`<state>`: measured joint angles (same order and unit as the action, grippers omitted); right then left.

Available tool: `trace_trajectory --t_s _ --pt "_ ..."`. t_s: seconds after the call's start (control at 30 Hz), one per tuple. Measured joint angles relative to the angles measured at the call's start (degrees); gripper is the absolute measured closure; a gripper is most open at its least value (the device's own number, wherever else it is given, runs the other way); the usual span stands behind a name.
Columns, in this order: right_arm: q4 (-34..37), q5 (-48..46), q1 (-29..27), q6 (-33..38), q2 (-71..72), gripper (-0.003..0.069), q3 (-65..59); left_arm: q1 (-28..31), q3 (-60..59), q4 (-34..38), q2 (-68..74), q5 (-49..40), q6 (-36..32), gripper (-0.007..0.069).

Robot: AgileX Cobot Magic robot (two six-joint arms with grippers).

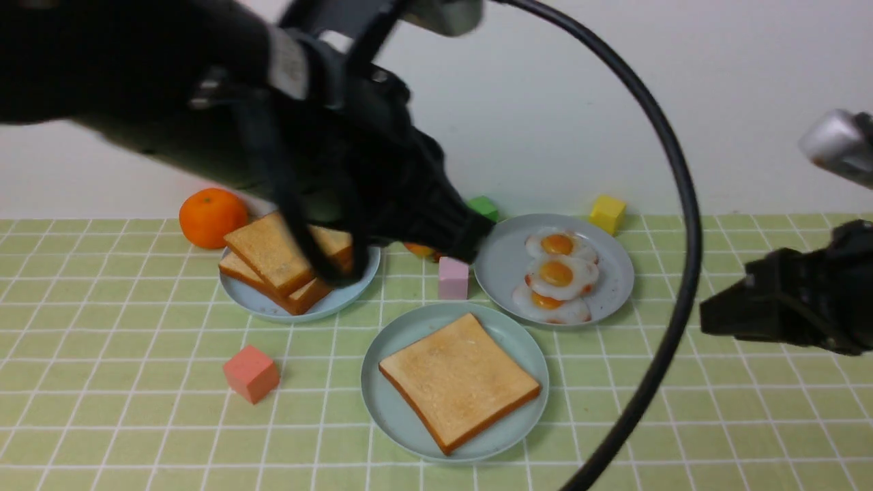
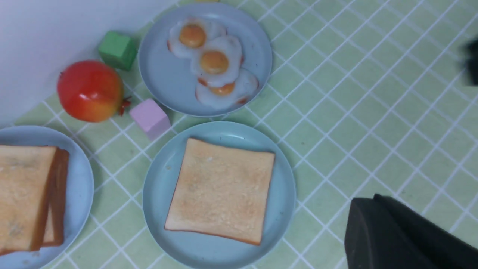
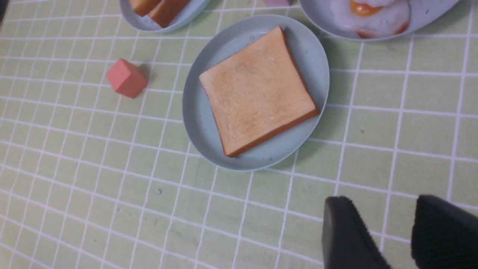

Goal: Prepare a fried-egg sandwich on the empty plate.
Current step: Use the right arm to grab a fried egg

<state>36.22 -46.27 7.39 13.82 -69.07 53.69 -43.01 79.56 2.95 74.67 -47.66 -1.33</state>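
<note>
L pincer (image 1: pixel 470 239) together, R pincer (image 3: pixel 384 213) apart; sq. grainy toast (image 1: pixel 458 378) on round plastic plate (image 1: pixel 392 416).

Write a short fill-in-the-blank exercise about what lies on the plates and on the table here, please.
The mint plate holds ___ toast slice.
The grey-blue plate holds ___ fried eggs.
The cube beyond that plate's far right rim is ___.
Missing words: one, three, yellow.
</note>
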Motion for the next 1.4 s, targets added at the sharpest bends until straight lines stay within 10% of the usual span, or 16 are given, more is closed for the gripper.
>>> trace_trajectory --t_s 0.47,1.4 --pt "1.6 1.4 -2.1 -4.9 -37.7 0.0312 25.0 0.0 -36.7 1.1 -40.0 20.2 -1.0 0.0638" --pt "3.7 4.8 -2.8 -7.6 -57.7 0.0260 41.7 0.0 -38.4 1.3 -40.8 23.0 3.3 0.0638"
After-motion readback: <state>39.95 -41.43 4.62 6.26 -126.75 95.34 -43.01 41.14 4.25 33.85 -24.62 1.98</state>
